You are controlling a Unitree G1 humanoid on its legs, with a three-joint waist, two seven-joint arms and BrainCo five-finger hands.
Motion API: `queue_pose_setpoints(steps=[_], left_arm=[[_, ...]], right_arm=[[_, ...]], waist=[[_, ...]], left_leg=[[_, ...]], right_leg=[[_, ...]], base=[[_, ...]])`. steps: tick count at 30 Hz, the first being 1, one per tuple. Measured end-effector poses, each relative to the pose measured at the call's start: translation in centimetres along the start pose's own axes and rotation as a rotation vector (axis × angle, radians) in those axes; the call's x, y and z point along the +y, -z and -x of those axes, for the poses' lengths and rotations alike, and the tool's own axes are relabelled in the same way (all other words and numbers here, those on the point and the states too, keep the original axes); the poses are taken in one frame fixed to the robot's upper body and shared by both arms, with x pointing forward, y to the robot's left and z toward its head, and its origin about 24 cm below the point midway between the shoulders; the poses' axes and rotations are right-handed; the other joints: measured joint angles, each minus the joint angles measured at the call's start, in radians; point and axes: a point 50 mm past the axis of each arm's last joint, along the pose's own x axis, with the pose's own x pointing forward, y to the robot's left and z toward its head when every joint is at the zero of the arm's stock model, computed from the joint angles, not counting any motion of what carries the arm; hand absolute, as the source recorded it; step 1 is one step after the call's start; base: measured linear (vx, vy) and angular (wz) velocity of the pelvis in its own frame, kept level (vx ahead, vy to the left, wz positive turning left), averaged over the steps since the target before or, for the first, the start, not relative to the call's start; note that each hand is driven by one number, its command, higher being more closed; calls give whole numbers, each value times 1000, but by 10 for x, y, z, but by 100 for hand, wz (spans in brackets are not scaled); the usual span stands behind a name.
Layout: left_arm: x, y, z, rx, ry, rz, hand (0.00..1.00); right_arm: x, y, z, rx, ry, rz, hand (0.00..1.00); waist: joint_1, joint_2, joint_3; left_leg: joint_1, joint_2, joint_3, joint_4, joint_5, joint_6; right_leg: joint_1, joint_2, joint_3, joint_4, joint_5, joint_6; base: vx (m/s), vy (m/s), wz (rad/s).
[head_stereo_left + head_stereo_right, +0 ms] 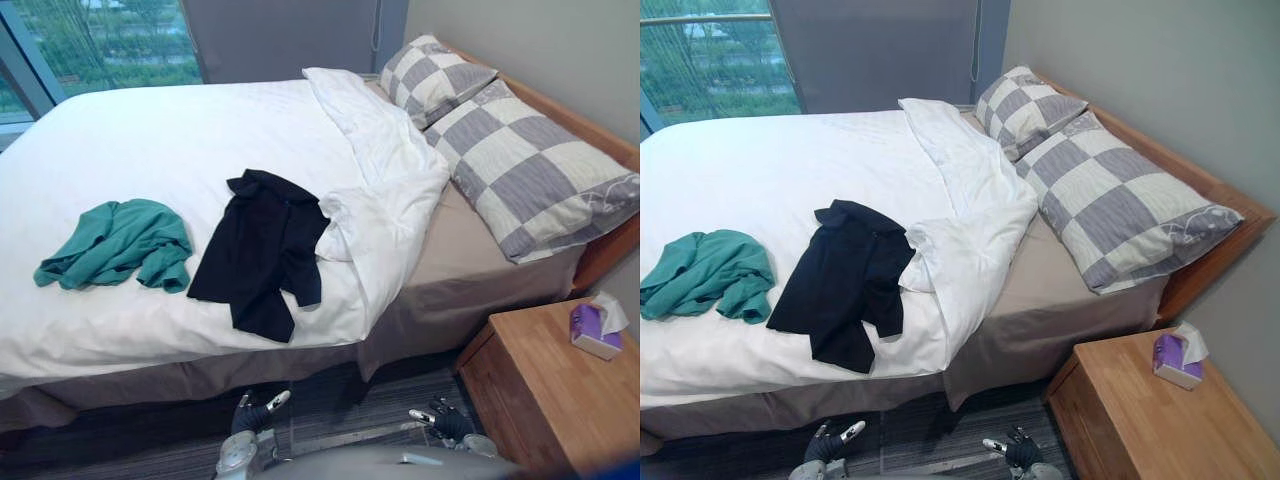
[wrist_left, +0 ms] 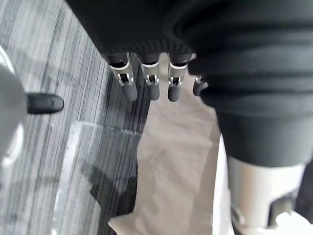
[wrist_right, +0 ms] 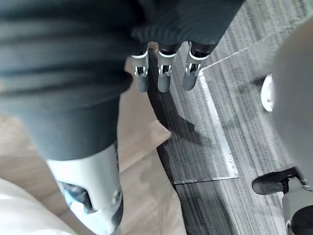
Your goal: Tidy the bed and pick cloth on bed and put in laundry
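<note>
A black garment lies crumpled on the white duvet, near the bed's front edge. To its left, a green garment lies bunched, apart from the black one. The duvet's right side is folded back in a rumpled ridge, baring the tan sheet. Both hands hang low in front of the bed, over the carpet. My left hand has straight fingers and holds nothing. My right hand is likewise open and holds nothing. In the left eye view they show at the bottom edge, left hand and right hand.
Two grey-and-cream checked pillows lean on the wooden headboard at the right. A wooden nightstand at lower right carries a purple tissue box. Striped grey carpet runs along the bed's front. A window is behind the bed.
</note>
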Motion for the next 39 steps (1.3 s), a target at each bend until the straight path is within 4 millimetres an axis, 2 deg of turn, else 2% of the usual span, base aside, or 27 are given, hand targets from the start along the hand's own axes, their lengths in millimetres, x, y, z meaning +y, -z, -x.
queue_pose_setpoints(steps=[1, 2, 3, 4, 5, 6, 8, 9, 10, 11, 12, 13, 14, 15, 17, 19, 22, 24, 25, 27, 28, 29, 30, 32, 37, 38, 39], left_arm=[[0, 0, 0, 3, 4, -7, 0], [0, -2, -1, -3, 20, -49, 0], [1, -3, -1, -6, 25, -71, 0], [5, -7, -3, -15, 27, -94, 0], [6, -12, -5, -24, 26, -104, 0], [6, -12, -5, -24, 26, -104, 0], [7, -14, -6, -10, 24, -108, 0], [7, -14, -6, -7, 24, -107, 0], [7, -14, -7, -1, 20, -102, 0], [11, -14, -7, 4, 6, -87, 0], [11, -14, -7, 9, 2, -81, 0], [6, -9, -7, 32, 11, -70, 0], [0, -6, -7, 53, 23, -60, 0], [-3, -4, -6, 62, 30, -50, 0], [-5, -3, -6, 73, 34, -37, 0], [-2, -4, -7, 77, 39, -28, 0], [5, -5, -8, 94, 52, -25, 0], [11, -10, -9, 89, 65, -38, 0], [12, -11, -8, 87, 63, -38, 0], [16, -8, -7, 94, 72, -31, 0], [17, -8, -7, 98, 72, -31, 0], [18, -7, -7, 103, 71, -29, 0], [18, -8, -7, 102, 72, -28, 0], [19, -6, -6, 105, 67, -18, 0], [10, -13, -9, 90, 95, -63, 0], [3, -21, -12, 69, 99, -82, 0], [0, -25, -13, 61, 103, -87, 0]], right_arm=[[-2, 0, 0, -1, 7, -12, 0], [-4, 1, 1, -2, 22, -35, 0], [-4, 1, 1, -3, 23, -51, 0], [-1, 1, 1, -10, 25, -80, 0], [-3, 0, 2, -29, 34, -108, 0], [-2, 1, 2, -33, 34, -120, 0], [-2, 4, 4, -61, 49, -205, 0], [-3, 5, 5, -64, 54, -216, 0], [-3, 7, 6, -70, 73, -239, 0], [-2, 15, 8, -61, 97, -277, 0], [1, 18, 9, -58, 101, -290, 0], [-7, 17, 10, -78, 155, -308, 0], [-15, 15, 12, -103, 204, -323, 0], [-18, 14, 13, -118, 233, -331, 0], [-23, 11, 14, -147, 287, -343, 0], [-24, 7, 15, -173, 312, -345, 0], [-29, -25, 18, -314, 383, -326, 0], [-38, -79, 33, -542, 481, -254, 0], [-41, -92, 38, -601, 505, -238, 0], [-51, -139, 64, -815, 581, -181, 0], [-52, -148, 71, -855, 596, -170, 0], [-57, -176, 90, -976, 628, -138, 0], [-59, -183, 97, -1012, 641, -124, 0], [-60, -217, 124, -1166, 669, -59, 0], [-36, -257, 140, -1308, 632, 60, 0], [-15, -281, 146, -1378, 582, 123, 0], [-9, -288, 149, -1402, 568, 136, 0]], waist=[[0, 0, 1], [-1, -7, 10], [-1, -16, 16], [-3, -33, 30], [-11, -27, 34], [-10, -29, 34], [-11, -30, 35], [-11, -29, 35], [-10, -33, 34], [-11, -50, 32], [-12, -51, 30], [-15, -42, 24], [-18, -14, 30], [-20, 2, 39], [-25, 10, 40], [-23, 6, 37], [-28, -9, 31], [-28, -31, 28], [-28, -32, 28], [-28, -37, 24], [-28, -37, 23], [-31, -41, 19], [-30, -41, 16], [-29, -41, 15], [-27, -32, 20], [-24, -25, 27], [-24, -24, 34]], left_leg=[[0, -4, -8, -2, -3, 4], [5, -12, -26, -9, -17, 16], [10, -20, -38, -10, -22, 11], [26, -30, -67, -13, -25, 16], [33, -16, -97, -12, -28, 22], [32, -8, -110, -9, -29, 21], [11, 32, -149, -11, -28, 21], [6, 36, -151, -11, -28, 21], [-7, 35, -152, -14, -25, 12], [-4, 14, -143, -33, -14, -6], [-2, 9, -142, -40, -9, -14], [6, 16, -124, -52, 6, -35], [21, 30, -90, -57, 27, -42], [37, 39, -82, -58, 28, -50], [65, 54, -45, -58, 22, -59], [80, 63, -29, -58, 16, -67], [82, 62, -8, -60, 13, -70], [69, 57, -4, -63, 13, -69], [65, 56, -4, -63, 13, -69], [57, 54, -4, -64, 14, -68], [54, 53, -4, -64, 14, -68], [40, 55, -6, -64, 15, -67], [30, 56, -7, -64, 15, -67], [-4, 57, -12, -64, 21, -62], [-68, 59, -36, -64, 39, -58], [-117, 60, -43, -64, 51, -55], [-130, 61, -46, -64, 56, -54]], right_leg=[[-17, -15, 4, 45, -1, 0], [-79, -67, 36, 209, 3, -2], [-101, -86, 63, 269, 13, -5], [-147, -107, 144, 392, 59, -18], [-185, -77, 234, 445, 51, -18], [-186, -57, 260, 430, 30, -14], [-196, 30, 336, 261, -15, -15], [-196, 40, 347, 221, -14, -14], [-189, 63, 393, 80, 21, -8], [-178, 59, 428, -4, 61, -5], [-168, 55, 432, -23, 42, 10], [-152, 66, 426, -73, 30, 13], [-144, 81, 424, -80, 31, 12], [-127, 91, 425, -84, 31, 12], [-91, 109, 429, -103, 31, 12], [-79, 119, 436, -112, 31, 12], [-74, 120, 445, -138, 43, 12], [-74, 117, 447, -171, 65, 15], [-74, 117, 447, -181, 70, 17], [-74, 113, 447, -197, 82, 21], [-75, 113, 446, -200, 84, 21], [-83, 112, 445, -208, 91, 20], [-89, 112, 444, -211, 93, 21], [-116, 112, 443, -220, 105, 19], [-159, 114, 435, -241, 127, 18], [-203, 117, 434, -243, 140, 15], [-213, 118, 432, -245, 144, 13]], base=[[-52, 84, 37], [-42, 53, 39], [-46, 55, 63], [-23, 12, 76], [-13, 7, 79], [13, -33, 84], [34, -55, 64], [65, -118, 37], [91, -169, 19], [91, -169, 14], [161, -189, -1], [202, -152, -9], [243, -177, -13], [154, -86, -10], [105, -62, -12], [67, -30, -17], [1, 5, -14], [-45, 30, -6], [-45, 19, -1], [-16, 8, 0], [-22, 6, 4], [-19, -5, 4], [-20, -22, 6], [-9, -25, 5], [-2, -23, 9], [-33, -25, 4], [-59, -35, 14]])
